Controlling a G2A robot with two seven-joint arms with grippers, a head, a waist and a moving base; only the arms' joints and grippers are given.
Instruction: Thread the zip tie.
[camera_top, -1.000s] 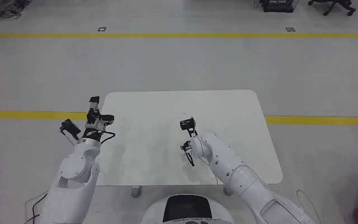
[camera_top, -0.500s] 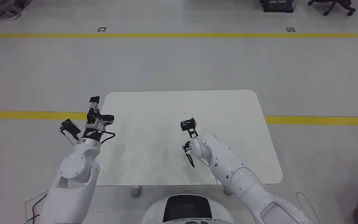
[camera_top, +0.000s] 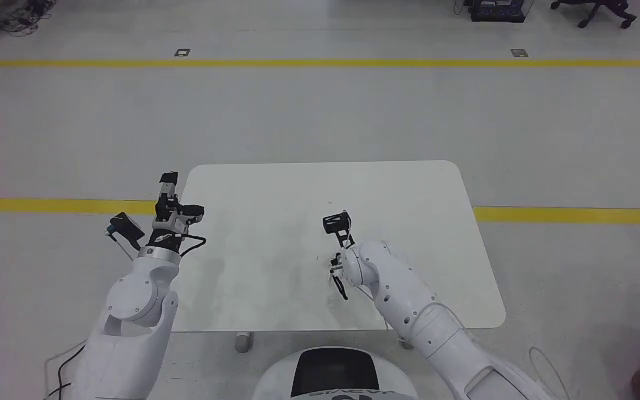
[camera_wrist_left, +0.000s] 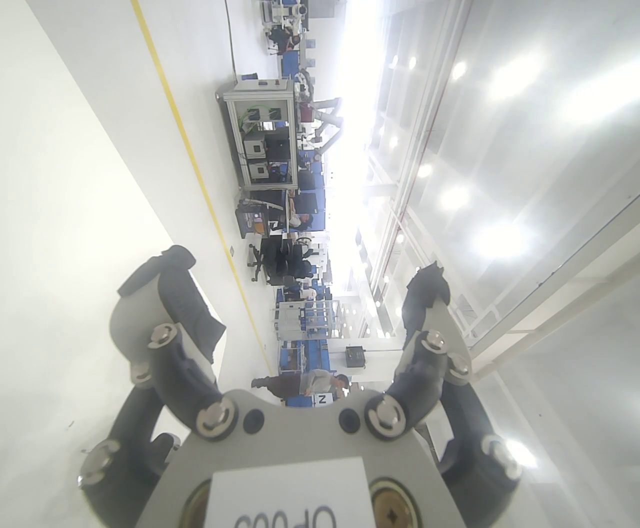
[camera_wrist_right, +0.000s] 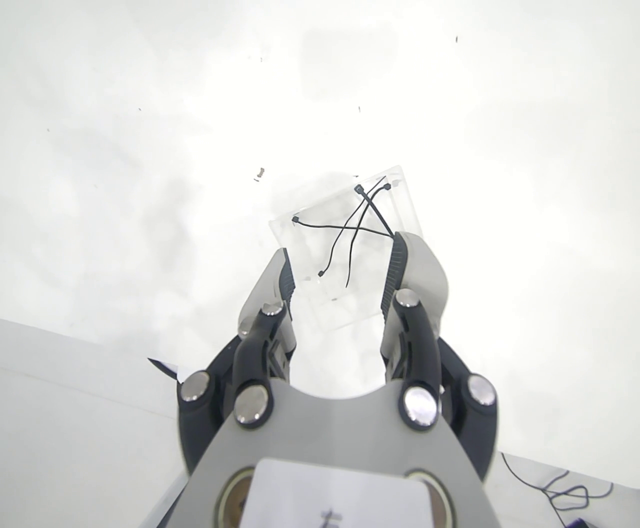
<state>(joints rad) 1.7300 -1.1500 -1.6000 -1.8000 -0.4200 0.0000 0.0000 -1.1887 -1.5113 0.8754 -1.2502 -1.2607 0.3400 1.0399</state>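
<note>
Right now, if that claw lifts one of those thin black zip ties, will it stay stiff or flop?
Probably springy, not limp: the zip ties lie in gentle curves in the clear tray. So thin, they likely weigh almost nothing and could slip from the right gripper.

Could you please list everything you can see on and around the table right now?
table: one, white, in front of the robot
clear tray: one, transparent, on the table, below the right gripper
zip ties: several, exact count unclear, black, crossed over one another in the clear tray
floor lines: two, yellow, across the grey floor, one beyond the table and one passing behind it
left gripper: one, black and silver, open, at the table's left edge, pointing out into the room
right gripper: one, black and silver, half open, above the clear tray
</note>
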